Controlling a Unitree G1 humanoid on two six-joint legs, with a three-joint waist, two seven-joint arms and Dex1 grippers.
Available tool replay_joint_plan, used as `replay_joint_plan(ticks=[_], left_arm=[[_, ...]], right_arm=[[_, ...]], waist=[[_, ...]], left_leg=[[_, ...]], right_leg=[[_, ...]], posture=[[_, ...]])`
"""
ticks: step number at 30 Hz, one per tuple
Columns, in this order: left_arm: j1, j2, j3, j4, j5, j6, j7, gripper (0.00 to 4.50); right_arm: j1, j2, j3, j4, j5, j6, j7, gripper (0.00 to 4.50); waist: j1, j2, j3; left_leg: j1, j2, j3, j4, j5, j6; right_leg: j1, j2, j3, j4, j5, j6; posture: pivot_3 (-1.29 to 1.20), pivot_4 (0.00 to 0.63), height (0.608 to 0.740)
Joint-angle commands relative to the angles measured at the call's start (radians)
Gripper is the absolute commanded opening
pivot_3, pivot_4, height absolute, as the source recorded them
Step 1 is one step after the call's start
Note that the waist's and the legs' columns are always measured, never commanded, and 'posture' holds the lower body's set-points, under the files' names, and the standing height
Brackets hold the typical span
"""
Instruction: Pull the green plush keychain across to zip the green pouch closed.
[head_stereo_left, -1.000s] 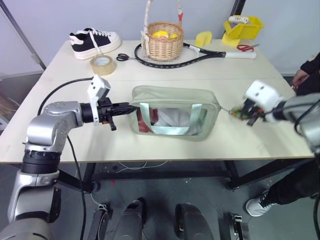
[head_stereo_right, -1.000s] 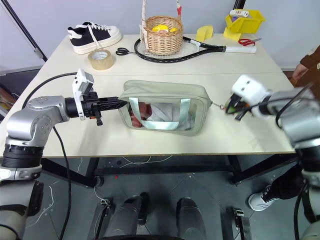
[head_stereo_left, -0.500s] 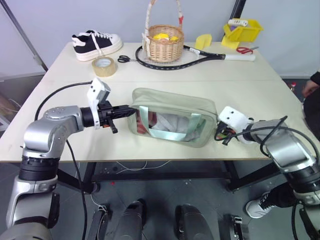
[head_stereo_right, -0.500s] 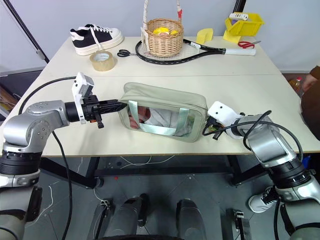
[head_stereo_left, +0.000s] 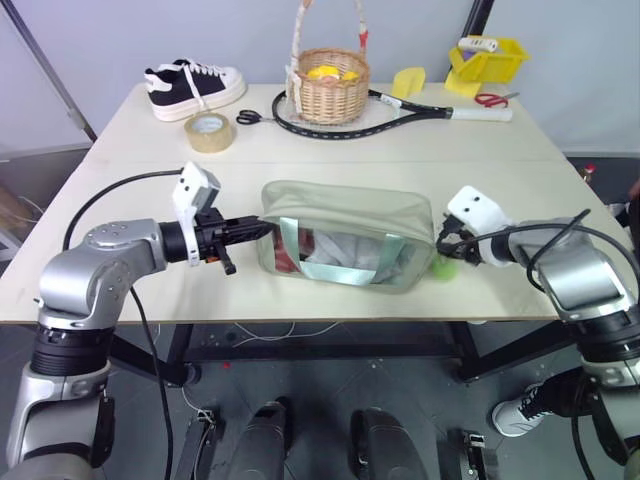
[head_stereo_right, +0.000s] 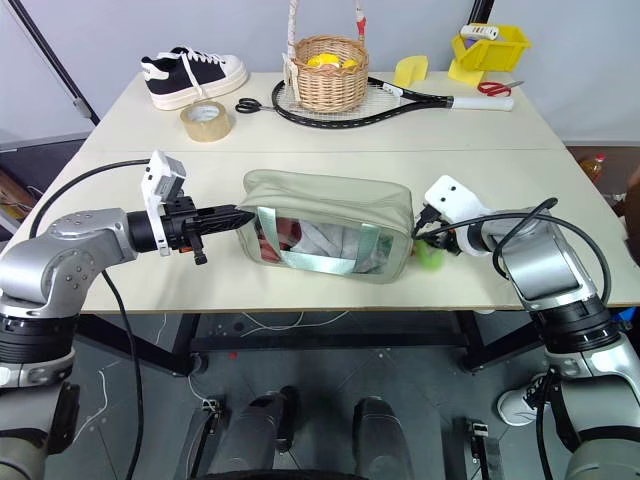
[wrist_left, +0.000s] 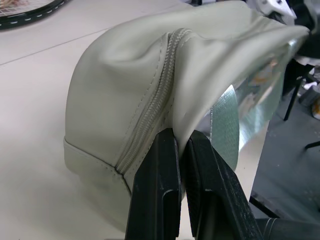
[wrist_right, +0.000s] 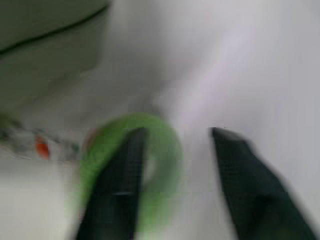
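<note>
**Green pouch zipped, charm let go**

Sage fabric of the green pouch (head_stereo_left: 345, 235) lies mid-counter (head_stereo_left: 140, 270), long axis running left to right. The left pincer (wrist_left: 182, 150) is pressed together on its left end. The right pincer (wrist_right: 172, 165) stands spread around the green plush keychain (head_stereo_right: 430, 257) just beside the pouch's right end. The zip looks closed; next, withdrawing both arms seems right.

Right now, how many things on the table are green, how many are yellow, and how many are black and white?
Green: 2, the green pouch and the green plush keychain.
Yellow: 3, the bin, the scoop and the yellow item in the basket.
Black and white: 2, the shoe and the racket.
Total: 7
</note>
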Motion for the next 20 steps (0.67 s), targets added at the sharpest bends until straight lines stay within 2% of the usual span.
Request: replay_joint_plan(ticks=[1,4,5,7,12,13,20], left_arm=[[-0.017,0.017,0.017,-0.03,-0.015,-0.003,-0.004,0.0],[-0.027,0.028,0.026,-0.023,-0.033,0.007,-0.023,0.0],[-0.03,0.036,0.035,-0.023,-0.05,0.017,-0.039,0.75],[-0.042,0.064,0.046,-0.024,-0.072,0.025,-0.074,1.57],[-0.056,0.202,0.069,-0.015,-0.101,0.003,-0.22,4.23],[-0.056,0.229,0.071,-0.012,-0.089,-0.019,-0.241,4.4],[-0.088,0.341,0.098,0.065,-0.098,-0.041,-0.338,4.4]], right_arm=[[-0.028,-0.043,-0.097,-0.075,0.065,0.042,0.042,4.38],[-0.033,-0.105,-0.184,-0.084,0.133,0.021,0.113,4.45],[-0.034,-0.122,-0.21,-0.087,0.156,0.018,0.132,4.5],[-0.033,-0.152,-0.255,-0.085,0.201,0.005,0.172,4.5],[-0.025,-0.208,-0.334,-0.084,0.301,-0.041,0.278,4.5],[-0.021,-0.215,-0.349,-0.087,0.319,-0.051,0.297,4.5],[0.033,-0.249,-0.432,-0.182,0.453,-0.039,0.374,4.5]], waist=[[0.0,0.0,0.0],[0.002,0.0,0.0],[0.003,0.0,0.0],[0.001,0.0,0.0],[-0.005,0.001,0.001],[-0.006,0.001,0.001],[-0.001,0.002,0.001]], left_leg=[[0.0,0.0,0.0,0.0,0.0,0.0],[-0.001,0.0,0.0,0.0,0.0,0.0],[-0.002,0.0,0.0,0.0,0.0,0.0],[-0.002,0.0,0.001,0.0,-0.001,-0.001],[-0.002,0.001,0.002,-0.001,-0.001,-0.002],[-0.002,0.001,0.002,-0.001,-0.002,-0.002],[-0.006,0.001,0.001,-0.002,-0.002,-0.002]], right_leg=[[0.0,0.0,0.0,0.0,0.0,0.0],[-0.001,0.0,0.0,0.0,0.0,0.0],[-0.001,0.0,0.0,-0.001,0.0,0.0],[-0.002,0.0,0.0,-0.002,0.0,0.0],[-0.003,0.0,0.0,-0.003,0.0,-0.001],[-0.003,-0.001,0.0,-0.004,0.0,-0.001],[-0.005,-0.002,0.0,-0.008,0.001,-0.002]], posture=[[0.0,0.15,0.724],[0.0,0.15,0.724],[0.0,0.15,0.724],[0.0,0.15,0.724],[0.0,0.15,0.724],[0.0,0.15,0.724],[0.0,0.15,0.724]])
